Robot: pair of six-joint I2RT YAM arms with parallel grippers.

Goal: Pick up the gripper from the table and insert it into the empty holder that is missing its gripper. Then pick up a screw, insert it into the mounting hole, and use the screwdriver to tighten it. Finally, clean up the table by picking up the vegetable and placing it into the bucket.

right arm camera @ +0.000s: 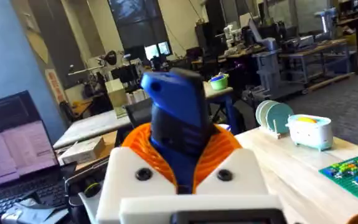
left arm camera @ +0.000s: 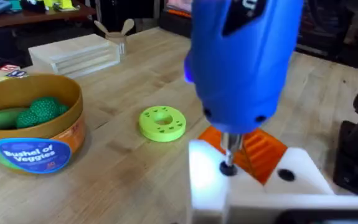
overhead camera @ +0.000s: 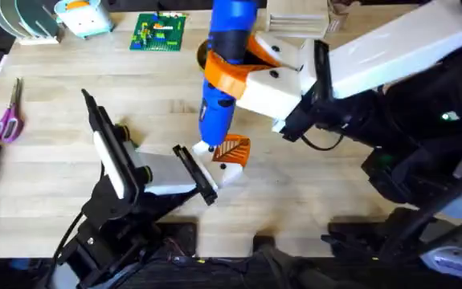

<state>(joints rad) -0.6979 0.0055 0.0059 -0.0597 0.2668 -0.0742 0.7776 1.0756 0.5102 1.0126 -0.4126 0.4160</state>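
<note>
One screw (left arm camera: pixel 228 168) under the screwdriver (overhead camera: pixel 221 80); right gripper (right arm camera: pixel 185 163) clamped on it; left gripper's state unclear; keep the bit plumb.

The right arm reaches across from the lower right, its white forearm slanting up and over the middle. The right gripper (overhead camera: pixel 243 68) has its white fingers with orange pads (right arm camera: pixel 222 146) clamped either side of a blue tool body held upright, tip down. The left arm stretches from the lower left toward centre, low and level, with the left gripper (overhead camera: pixel 229 160) at the tool's tip.
</note>
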